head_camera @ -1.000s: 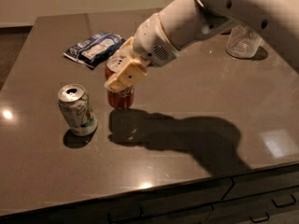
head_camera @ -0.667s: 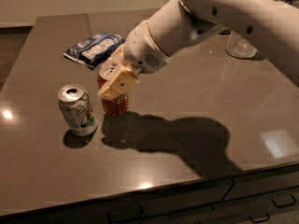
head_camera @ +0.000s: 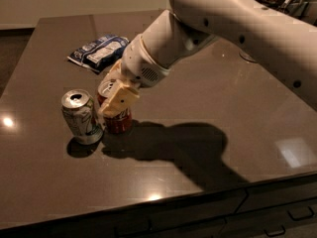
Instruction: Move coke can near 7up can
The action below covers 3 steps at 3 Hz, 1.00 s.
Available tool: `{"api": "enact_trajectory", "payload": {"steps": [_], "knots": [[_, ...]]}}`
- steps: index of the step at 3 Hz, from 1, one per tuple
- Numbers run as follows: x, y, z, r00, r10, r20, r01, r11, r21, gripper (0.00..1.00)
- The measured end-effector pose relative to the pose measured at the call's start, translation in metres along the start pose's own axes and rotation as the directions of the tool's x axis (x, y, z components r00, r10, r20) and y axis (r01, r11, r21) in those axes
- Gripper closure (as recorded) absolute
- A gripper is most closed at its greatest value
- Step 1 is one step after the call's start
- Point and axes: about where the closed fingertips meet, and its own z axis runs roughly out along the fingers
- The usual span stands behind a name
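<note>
Since the earlier frame the arm [head_camera: 208, 29] has carried the coke can [head_camera: 120, 124] leftward across the table [head_camera: 247, 98], closing the gap to the 7up can [head_camera: 81, 118]. The red can now stands just beside the white-and-green one, nearly touching; whether its base rests on the table or hangs a hair above it I cannot tell.

The tool [head_camera: 113, 95] is letting go of the coke can, one pale finger lying down its front face and the other hidden behind. The can looks light and thin-walled, so it should dent under a hard squeeze, and its smooth painted side may slip; a hold across the mid to upper body suits it best. The open, dented 7up can looks just as light and would tip at a nudge.

The arm reaches in from the upper right, wrist angled down and to the left over both cans. A blue snack bag [head_camera: 99, 51] lies well behind them
</note>
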Motion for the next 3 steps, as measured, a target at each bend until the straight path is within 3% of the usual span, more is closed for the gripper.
{"api": "enact_trajectory", "payload": {"steps": [2,3], "knots": [[0.0009,0.0032,0.0035,1.0,-0.007,-0.01,0.006,0.9997,-0.025,0.16],[-0.0006,0.0043,0.0041,1.0,-0.01,-0.011,0.01,0.9996,-0.026,0.0]]}}
